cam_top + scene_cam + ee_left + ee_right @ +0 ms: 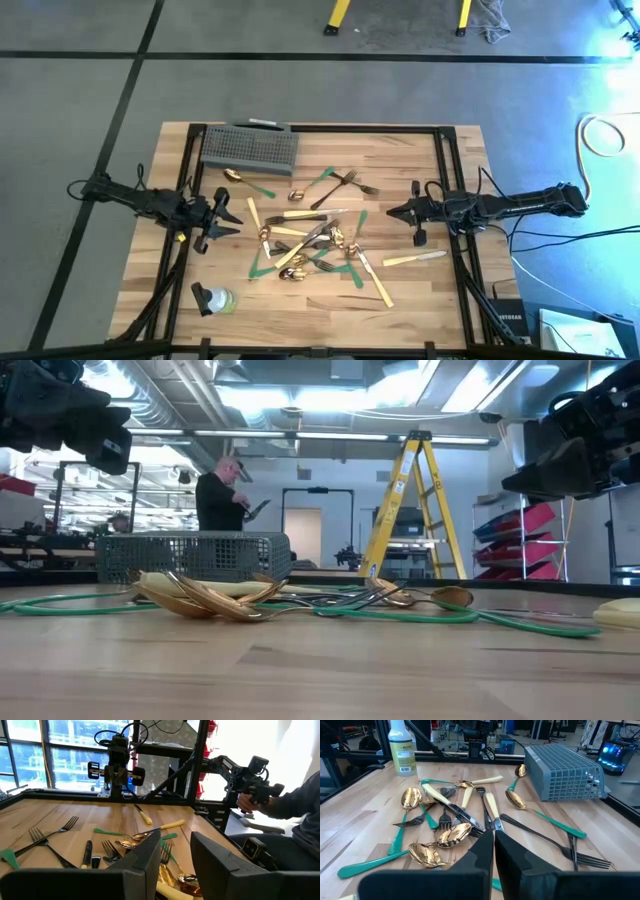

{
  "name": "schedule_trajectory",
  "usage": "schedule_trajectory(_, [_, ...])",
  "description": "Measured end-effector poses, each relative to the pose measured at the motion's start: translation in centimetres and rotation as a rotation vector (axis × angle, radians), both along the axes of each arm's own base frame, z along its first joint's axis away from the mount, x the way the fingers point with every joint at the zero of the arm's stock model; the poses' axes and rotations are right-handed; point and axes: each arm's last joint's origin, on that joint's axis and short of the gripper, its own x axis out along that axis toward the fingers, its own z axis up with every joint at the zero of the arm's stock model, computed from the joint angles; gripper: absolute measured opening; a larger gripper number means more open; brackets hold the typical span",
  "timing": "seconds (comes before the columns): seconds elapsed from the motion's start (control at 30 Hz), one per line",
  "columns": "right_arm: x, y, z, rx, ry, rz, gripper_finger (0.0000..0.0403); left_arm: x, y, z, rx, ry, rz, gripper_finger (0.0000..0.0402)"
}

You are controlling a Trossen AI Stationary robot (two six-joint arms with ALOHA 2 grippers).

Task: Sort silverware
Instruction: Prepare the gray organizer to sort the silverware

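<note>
The silverware (310, 238) is seen lying in one mixed heap in the middle of the tabletop (420, 300). Gold spoons, dark forks and cream-handled knives are crossed over each other. One knife (413, 259) is set apart from the heap, near the right arm. Nothing looks sorted yet, so the job is judged to be only at its start.

The left gripper (228, 214) is held above the tabletop, just beside the left edge of the heap. Its fingers (145, 865) are spread a little, and nothing is held between them. The right gripper (393, 212) is held up on the right side of the heap. Its fingers (482, 852) are pressed together, and nothing is pinched.

A grey mesh basket (250, 147) is placed at the far side, behind the heap. A spray bottle (212, 298) is standing upright near the front left corner.

For the next move, one piece at the edge of the heap should probably be picked. The gripper would need to be lowered over a handle that is not trapped under other pieces, then closed on it.
</note>
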Motion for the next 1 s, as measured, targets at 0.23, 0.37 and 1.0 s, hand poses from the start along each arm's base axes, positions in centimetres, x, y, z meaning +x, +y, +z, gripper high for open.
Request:
schedule_trajectory(0.23, [0.0,-0.1,0.0,-0.021,-0.002,-0.048,0.0019,0.0,0.0,0.0,0.0,0.0,0.0,0.0092])
schedule_trajectory(0.37, [0.1,-0.1,0.6,-0.049,-0.065,-0.041,0.0052,0.0,0.0,0.0,0.0,0.0,0.0,0.0092])
schedule_trajectory(1.0, [1.7,-0.4,6.7,-0.09,-0.286,-0.194,0.0045,0.0,0.0,0.0,0.0,0.0,0.0,0.0092])
